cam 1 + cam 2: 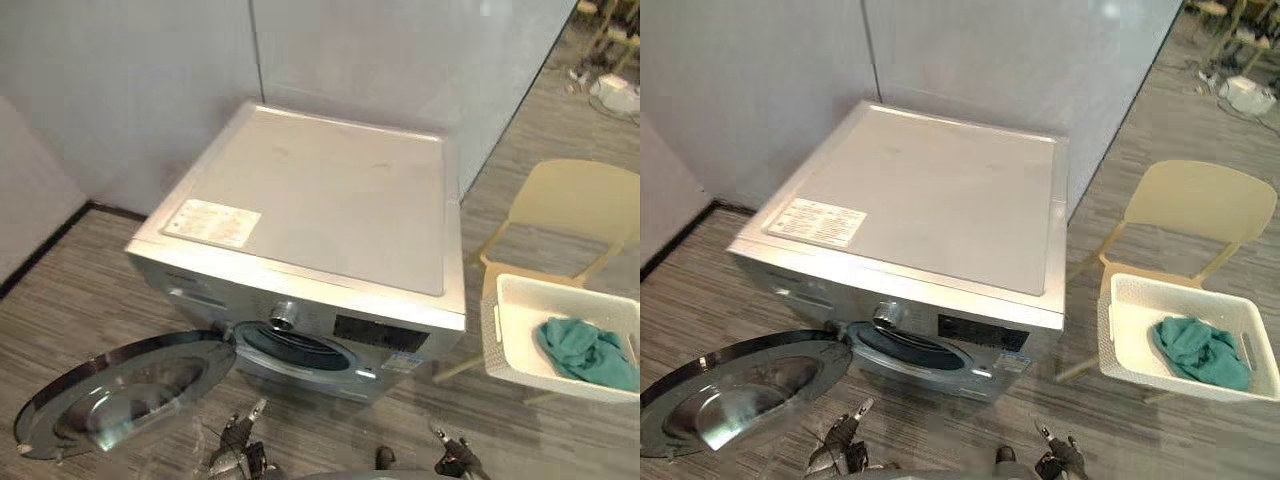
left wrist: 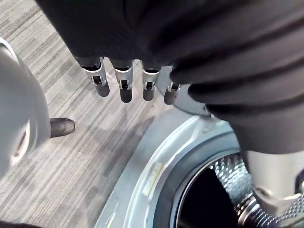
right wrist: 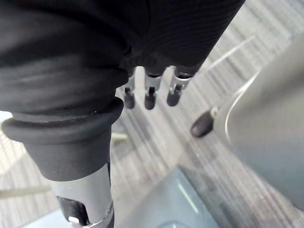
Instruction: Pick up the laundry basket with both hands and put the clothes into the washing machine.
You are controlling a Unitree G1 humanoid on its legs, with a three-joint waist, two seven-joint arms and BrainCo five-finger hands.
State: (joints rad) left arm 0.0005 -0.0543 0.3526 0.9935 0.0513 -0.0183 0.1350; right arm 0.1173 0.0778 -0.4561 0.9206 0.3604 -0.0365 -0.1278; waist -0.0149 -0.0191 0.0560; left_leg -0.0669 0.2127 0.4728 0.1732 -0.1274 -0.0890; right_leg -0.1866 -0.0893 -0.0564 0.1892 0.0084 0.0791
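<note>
Grey striped floor (image 1: 60, 300) and pale wall panels (image 1: 150, 80) lie around a big silver washing machine (image 1: 330, 200) in the eye views. Its round shiny door (image 1: 120, 390) hangs wide open at 7 o'clock from the machine. A white paper label (image 1: 212, 222) sits on the flat top, and its writing is too small to read. At 3 o'clock from the machine stands a pale yellow plastic chair (image 1: 585, 200). A white plastic laundry basket (image 1: 540, 378) rests on the chair. A teal green cloth (image 1: 585, 350) lies bunched inside the basket. The left hand (image 1: 237, 440) and the right hand (image 1: 452, 462) show low down at 6 o'clock, in front of the machine. The basket is at 2 o'clock from the right hand, well apart from it, and further still from the left hand.

In the left wrist view the left hand's fingers (image 2: 124, 88) hang straight and loose, with nothing in them. Under them are the floor and a silver ring (image 2: 142, 166) with a dark middle. A small yellow sticker (image 2: 153, 175) on the ring cannot be read.

In the right wrist view the right hand's fingers (image 3: 150, 95) hang straight and loose too, holding nothing, above the floor.
</note>
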